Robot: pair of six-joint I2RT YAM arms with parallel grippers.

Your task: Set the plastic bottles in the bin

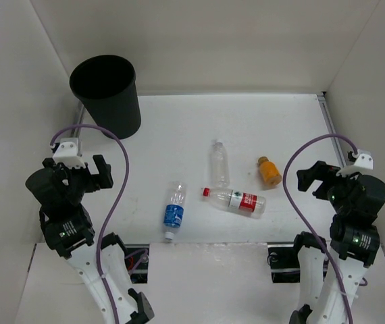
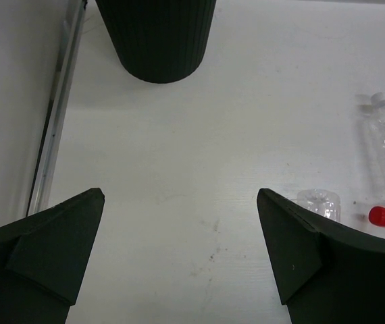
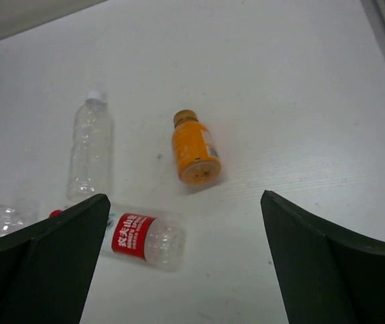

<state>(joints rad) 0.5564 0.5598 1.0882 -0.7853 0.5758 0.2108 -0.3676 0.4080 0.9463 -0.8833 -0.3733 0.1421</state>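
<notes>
Now all four bottles lie outside the bin

We see the black bin (image 1: 115,111) standing upright at the far left corner of the white table (image 1: 179,128). Its mouth faces up, and its inside is a flat dark that we cannot read.

Every bottle lies on its side on the table, well apart from the bin. The blue-label bottle (image 1: 173,211) is nearest the left arm, with its cap toward the near edge. The clear bottle (image 1: 219,164) lies with its cap pointing away from us. The red-label bottle (image 1: 241,201) lies crosswise near the clear one's base, red cap to the left. The orange bottle (image 1: 269,172) sits to the right of the clear one.

We find the left gripper (image 2: 180,196) spread wide and grasping nothing, facing the bin. The right gripper (image 3: 184,197) is likewise spread wide and empty to the right of the orange bottle.
</notes>
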